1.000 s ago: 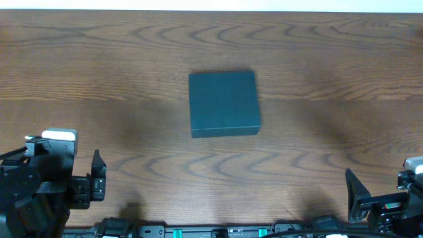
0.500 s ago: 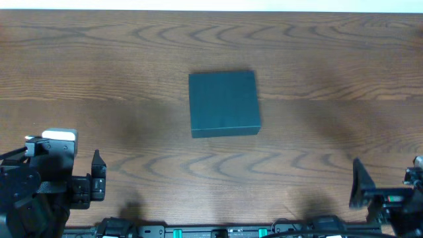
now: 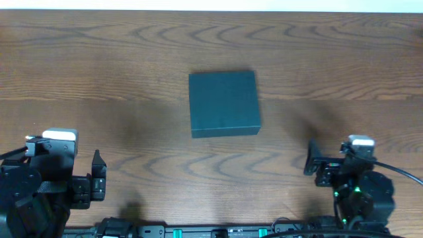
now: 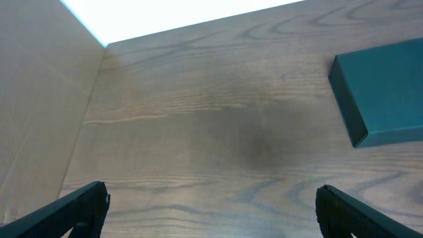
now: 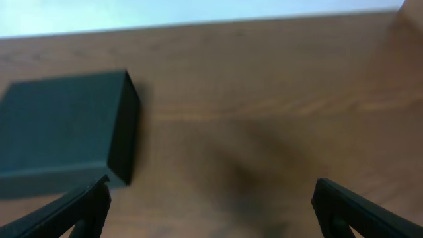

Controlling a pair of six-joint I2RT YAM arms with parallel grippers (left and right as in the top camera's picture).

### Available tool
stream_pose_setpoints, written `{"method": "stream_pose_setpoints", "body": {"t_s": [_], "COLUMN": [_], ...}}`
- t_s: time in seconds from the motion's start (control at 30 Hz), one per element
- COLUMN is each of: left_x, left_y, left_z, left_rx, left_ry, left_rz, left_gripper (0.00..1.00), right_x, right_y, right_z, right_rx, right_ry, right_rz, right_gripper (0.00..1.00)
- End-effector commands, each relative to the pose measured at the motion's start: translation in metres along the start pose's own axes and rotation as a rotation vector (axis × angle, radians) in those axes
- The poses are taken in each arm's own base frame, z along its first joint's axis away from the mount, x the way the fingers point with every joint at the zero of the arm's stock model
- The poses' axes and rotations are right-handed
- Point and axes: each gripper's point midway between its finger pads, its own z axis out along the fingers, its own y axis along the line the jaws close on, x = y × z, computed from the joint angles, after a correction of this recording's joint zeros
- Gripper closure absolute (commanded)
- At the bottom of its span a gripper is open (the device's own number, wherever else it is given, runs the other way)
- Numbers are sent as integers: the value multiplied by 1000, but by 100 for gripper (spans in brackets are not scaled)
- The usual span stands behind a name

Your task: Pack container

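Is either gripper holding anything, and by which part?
Nothing is held: left gripper and right gripper are open and empty, apart from the closed container.

Container [image 3: 223, 104]: dark teal, matte, square box, lid shut, flat on the counter [image 3: 344, 53]. It's ahead-right of my left gripper [image 4: 211, 208], ahead-left of my right gripper [image 5: 210, 205], touching neither.

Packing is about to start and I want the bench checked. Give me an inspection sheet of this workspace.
Surface: wooden table, dark grain.
Job's things: container, teal, lid shut, lying flat mid-table, nothing touching it.
Clutter: nothing seen.
Claws: left claw open and empty; right claw open and empty; both short of the container.
Cables: black cable at the right arm.
Surroundings: pale strip beyond the table's far edge.
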Motion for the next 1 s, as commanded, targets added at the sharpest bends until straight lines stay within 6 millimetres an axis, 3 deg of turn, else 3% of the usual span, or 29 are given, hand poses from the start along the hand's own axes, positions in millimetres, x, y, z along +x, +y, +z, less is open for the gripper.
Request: {"method": "stream_pose_setpoints", "body": {"t_s": [0.0,0.37,0.63,0.97], "left_x": [1,1,1,1], "left_y": [2,2,2,2], "left_z": [2,2,2,2], "left_rx": [-15,-15,-15,-15], "left_ry": [10,10,10,10], "left_rz": [1,1,0,1], "left_gripper": [1,2,2,2], "right_x": [12,62,86,94], "right_y": [-1,-6,-8,-8], "right_z": [7,30,47,57], "right_rx": [-7,4,6,1], "right_ry": [-21,29,40,8], "right_rz": [45,45,44,45], "right_gripper": [1,1,1,1]}}
